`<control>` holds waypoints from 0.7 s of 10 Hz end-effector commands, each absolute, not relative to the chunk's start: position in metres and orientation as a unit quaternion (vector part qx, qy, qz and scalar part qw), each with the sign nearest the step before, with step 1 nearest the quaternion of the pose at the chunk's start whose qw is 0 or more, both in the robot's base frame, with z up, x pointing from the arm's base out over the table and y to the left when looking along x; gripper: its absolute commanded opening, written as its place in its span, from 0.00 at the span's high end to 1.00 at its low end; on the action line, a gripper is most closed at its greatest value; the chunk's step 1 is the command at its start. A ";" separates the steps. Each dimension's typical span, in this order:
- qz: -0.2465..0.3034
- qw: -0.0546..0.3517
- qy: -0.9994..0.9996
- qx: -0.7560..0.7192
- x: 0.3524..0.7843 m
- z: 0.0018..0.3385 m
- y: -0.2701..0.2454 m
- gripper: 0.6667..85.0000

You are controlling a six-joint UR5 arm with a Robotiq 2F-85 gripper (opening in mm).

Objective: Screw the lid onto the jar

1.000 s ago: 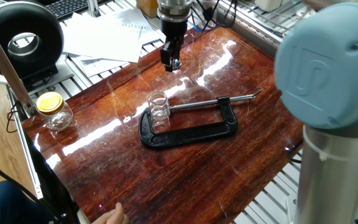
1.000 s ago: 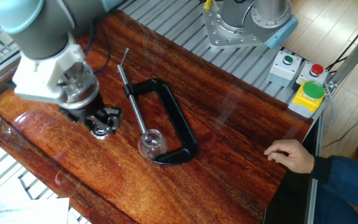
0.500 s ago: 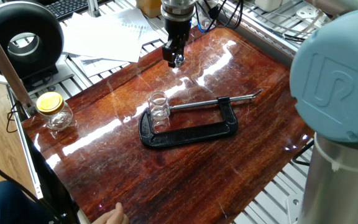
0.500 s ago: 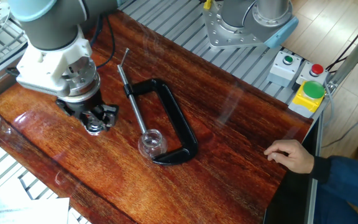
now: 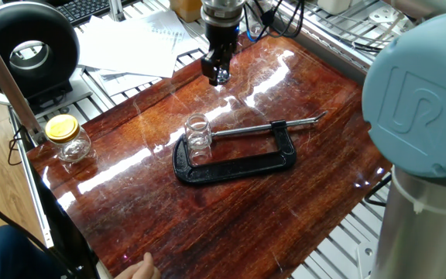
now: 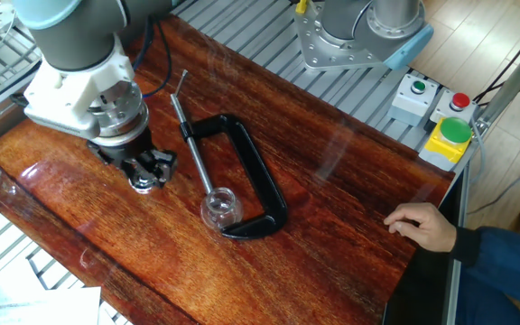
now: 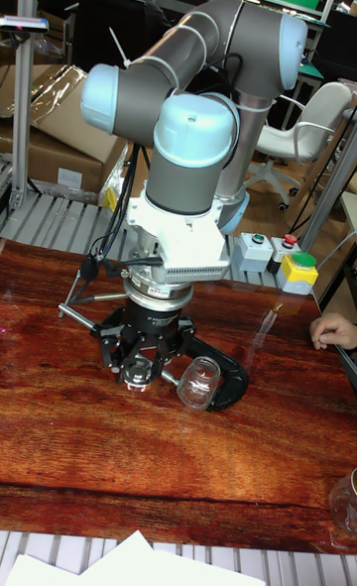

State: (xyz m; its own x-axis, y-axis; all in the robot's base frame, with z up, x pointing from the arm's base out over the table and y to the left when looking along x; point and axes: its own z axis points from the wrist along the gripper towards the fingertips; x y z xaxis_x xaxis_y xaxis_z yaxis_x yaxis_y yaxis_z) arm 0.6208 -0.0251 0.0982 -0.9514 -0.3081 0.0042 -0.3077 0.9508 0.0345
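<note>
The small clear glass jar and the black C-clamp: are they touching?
Touching. In one fixed view the small clear glass jar sits pinched between the black C-clamp's frame end and its screw pad, with no gap showing on either side.

One fixed view shows you the tabletop from high behind the arm's base, looking down. The other fixed view faces back from the opposite side, also from above. Your tall fixed view sits low and close at the tabletop's edge. All three share the clamped jar.
</note>
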 end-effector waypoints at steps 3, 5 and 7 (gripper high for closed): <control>-0.032 -0.008 -0.997 0.068 0.594 0.087 0.027 0.99; -0.029 -0.005 -0.998 0.063 0.592 0.086 0.026 0.99; -0.012 -0.015 -0.995 0.102 0.605 0.086 0.012 0.99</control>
State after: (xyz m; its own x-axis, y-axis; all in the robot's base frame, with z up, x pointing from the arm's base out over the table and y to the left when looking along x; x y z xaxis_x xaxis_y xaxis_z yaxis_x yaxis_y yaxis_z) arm 0.5997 0.0138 0.0873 -0.9848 -0.1731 -0.0136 -0.1735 0.9842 0.0345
